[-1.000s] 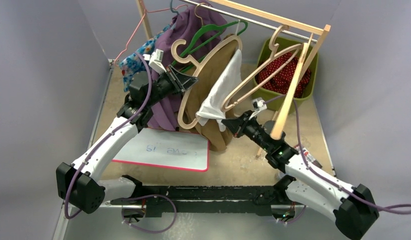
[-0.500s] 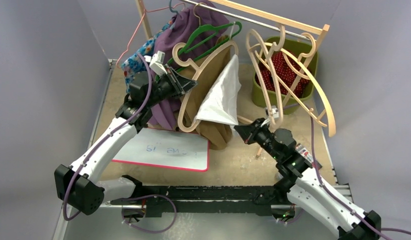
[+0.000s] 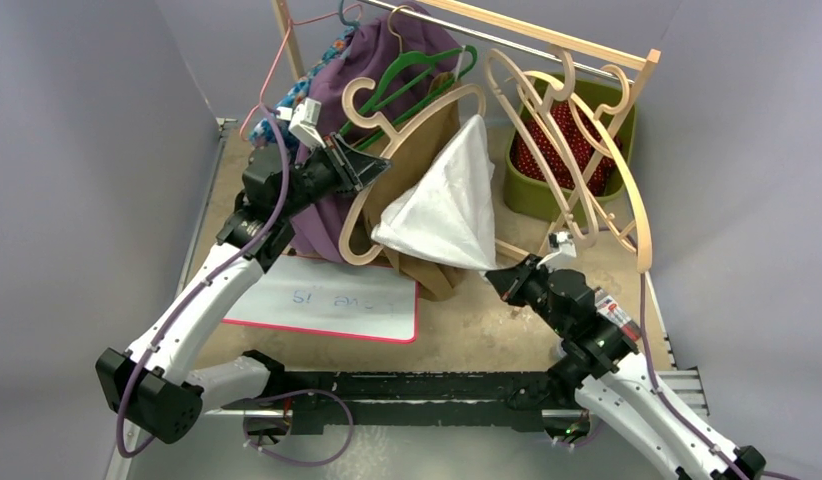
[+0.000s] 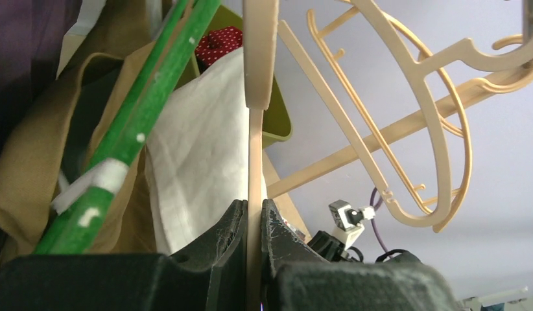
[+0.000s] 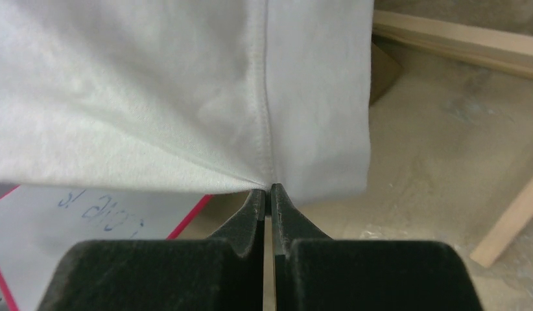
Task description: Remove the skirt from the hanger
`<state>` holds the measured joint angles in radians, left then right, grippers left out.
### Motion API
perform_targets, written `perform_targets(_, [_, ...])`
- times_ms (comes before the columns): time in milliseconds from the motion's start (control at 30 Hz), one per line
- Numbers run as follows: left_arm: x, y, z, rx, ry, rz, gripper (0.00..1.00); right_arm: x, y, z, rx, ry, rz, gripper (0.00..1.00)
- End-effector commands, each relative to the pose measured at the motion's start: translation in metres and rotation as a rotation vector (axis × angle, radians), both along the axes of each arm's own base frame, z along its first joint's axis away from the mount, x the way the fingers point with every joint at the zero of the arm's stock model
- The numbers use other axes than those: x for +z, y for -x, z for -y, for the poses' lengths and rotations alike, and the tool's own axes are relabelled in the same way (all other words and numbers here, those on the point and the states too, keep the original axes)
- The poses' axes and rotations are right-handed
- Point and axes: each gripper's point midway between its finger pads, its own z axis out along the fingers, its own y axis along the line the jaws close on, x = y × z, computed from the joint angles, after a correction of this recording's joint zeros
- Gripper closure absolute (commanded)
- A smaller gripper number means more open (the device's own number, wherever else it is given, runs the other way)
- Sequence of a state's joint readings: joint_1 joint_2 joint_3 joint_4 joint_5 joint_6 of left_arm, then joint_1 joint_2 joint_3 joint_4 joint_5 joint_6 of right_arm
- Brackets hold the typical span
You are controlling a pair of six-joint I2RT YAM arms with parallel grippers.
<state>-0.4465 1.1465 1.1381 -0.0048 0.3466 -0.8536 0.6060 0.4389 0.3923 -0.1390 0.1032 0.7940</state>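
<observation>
White skirt [image 3: 442,210], drawn out into a taut fan at mid-scene: narrow top up against the upper arm of the beige hanger [image 4: 254,162], wide lower edge low over the table [image 3: 487,320]. Pinched at its lowest corner, right on a seam, by the right pincer [image 5: 269,194], jaws closed tight on the cloth. Hanger clamped in the left pincer [image 3: 370,168], closed on the thin edge of the curved arm. Just behind the skirt, a tan garment [image 3: 427,130]. Further back under the wooden rail [image 3: 587,40], a green hanger [image 4: 150,110] and a purple garment [image 3: 372,55]. Off to the right, bare beige hangers [image 4: 465,52] before a green bin [image 3: 522,190] holding red dotted cloth [image 3: 547,150]. Flat on the table by the left arm, a red-edged whiteboard [image 3: 337,300].
</observation>
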Motion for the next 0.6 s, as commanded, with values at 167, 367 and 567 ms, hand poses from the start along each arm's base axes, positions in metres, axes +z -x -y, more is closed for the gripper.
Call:
perform_targets(167, [0.101,0.026,-0.009,-0.029,0.134,0.299,1.0,-0.003,-0.008,0.029,-0.204,0.026,-0.114,1.0])
perform_targets(367, [0.117,0.036,-0.009,-0.058,0.163,0.331,1.0,-0.003,-0.006,0.036,-0.244,0.032,-0.138,1.0])
perform_targets(567, [0.134,0.048,-0.019,-0.031,0.141,0.369,1.0,-0.01,-0.012,0.034,-0.244,0.064,-0.146,1.0])
